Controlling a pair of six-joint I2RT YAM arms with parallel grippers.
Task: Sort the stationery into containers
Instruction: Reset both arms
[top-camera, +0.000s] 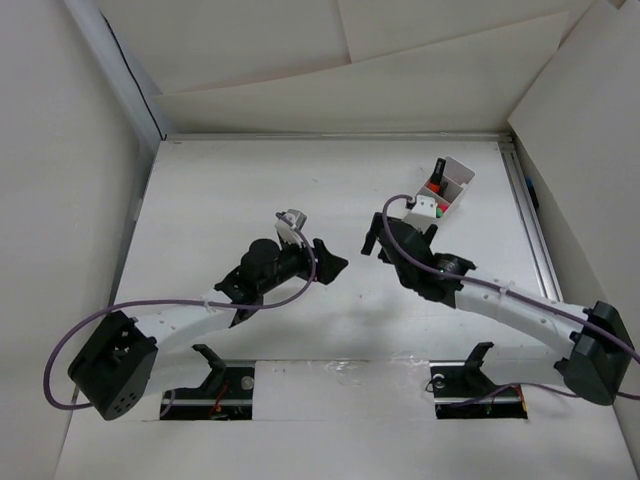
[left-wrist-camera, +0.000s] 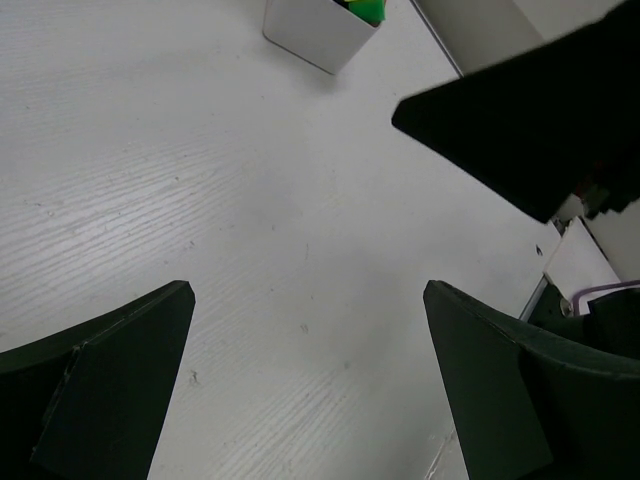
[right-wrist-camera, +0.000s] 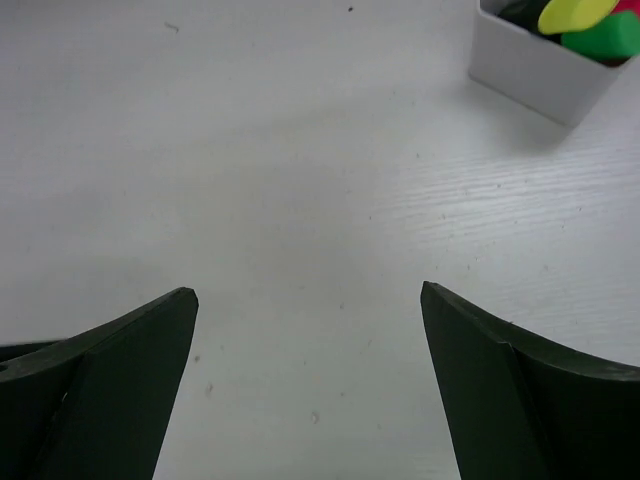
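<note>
The white divided tray (top-camera: 452, 178) stands at the back right of the table with several highlighters in it. An orange-red cap (top-camera: 437, 184) shows from above. In the right wrist view the tray (right-wrist-camera: 535, 80) is at the top right, holding a yellow cap (right-wrist-camera: 575, 13) and a green cap (right-wrist-camera: 607, 42). My right gripper (top-camera: 398, 234) (right-wrist-camera: 308, 292) is open over bare table, a little down-left of the tray. My left gripper (top-camera: 332, 257) (left-wrist-camera: 308, 290) is open too, holding nothing, facing the right one. In the left wrist view the tray (left-wrist-camera: 315, 30) with a green cap (left-wrist-camera: 368, 10) lies ahead.
A black finger of the right gripper (left-wrist-camera: 540, 130) juts into the left wrist view at the upper right. White walls (top-camera: 70, 200) enclose the table, and a metal rail (top-camera: 535, 240) runs along its right edge. Purple cables (top-camera: 90, 335) trail along both arms.
</note>
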